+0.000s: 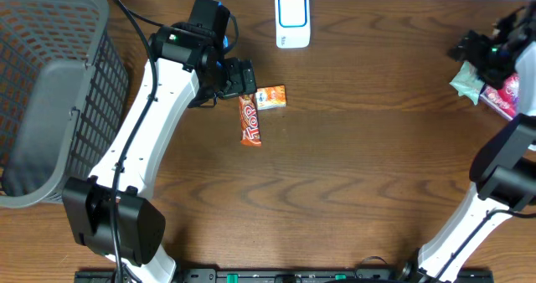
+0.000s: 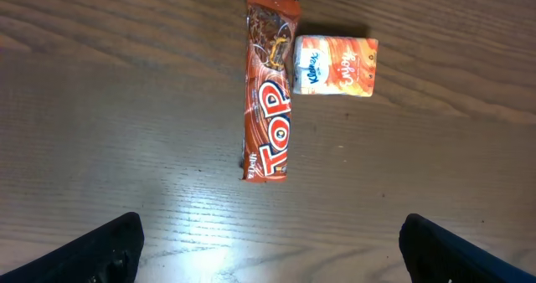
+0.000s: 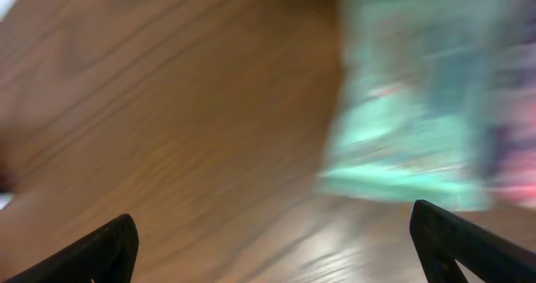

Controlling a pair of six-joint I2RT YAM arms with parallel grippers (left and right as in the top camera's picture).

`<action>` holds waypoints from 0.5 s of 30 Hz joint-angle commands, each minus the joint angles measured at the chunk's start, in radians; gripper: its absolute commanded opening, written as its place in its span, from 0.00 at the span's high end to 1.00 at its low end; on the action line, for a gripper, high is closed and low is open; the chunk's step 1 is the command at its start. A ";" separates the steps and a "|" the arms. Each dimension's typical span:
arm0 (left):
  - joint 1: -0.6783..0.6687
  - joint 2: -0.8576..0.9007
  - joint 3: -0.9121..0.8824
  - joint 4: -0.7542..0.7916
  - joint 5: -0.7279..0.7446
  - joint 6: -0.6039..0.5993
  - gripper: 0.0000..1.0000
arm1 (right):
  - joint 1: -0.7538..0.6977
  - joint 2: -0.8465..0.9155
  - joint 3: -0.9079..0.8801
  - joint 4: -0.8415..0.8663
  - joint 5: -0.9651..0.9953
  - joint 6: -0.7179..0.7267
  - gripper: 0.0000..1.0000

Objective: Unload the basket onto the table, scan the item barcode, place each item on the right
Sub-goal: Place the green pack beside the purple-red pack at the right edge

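Just now, the bar is being shown flat on the bench, toward the middle of the far edge, with its length running from far to near and its "TOP" lettering facing up. Its far end is being flanked on the right by a small orange tissue pack; in the left wrist view the two are being seen side by side with no clear gap between them. Both are being overhung by the left gripper, whose fingers are being held wide apart with nothing gripped. In that view the bar is being framed beyond the fingertips, in line with the space between them. The scanner, white with a blue-ringed face, is being seen at the far edge, a little to the right of the bar and apart from it. A grey basket is resting at the bench's left edge, reaching into the far left corner. At the right edge, toward the far corner, a green packet is being seen lying against a pink packet. The right gripper is being held above the bench near the green packet. Its wrist view is coming through blurred, yet the fingers are being shown wide apart with nothing between them.
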 commanded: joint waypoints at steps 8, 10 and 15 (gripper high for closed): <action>0.002 0.008 -0.007 -0.002 -0.013 0.017 0.02 | 0.257 0.011 0.005 -0.167 -0.326 -0.105 0.07; 0.002 0.008 -0.007 -0.002 -0.013 0.017 0.02 | 0.327 0.011 -0.003 -0.161 -0.304 -0.121 0.06; 0.002 0.008 -0.007 -0.002 -0.013 0.017 0.02 | 0.496 0.015 -0.010 -0.115 -0.166 -0.116 0.08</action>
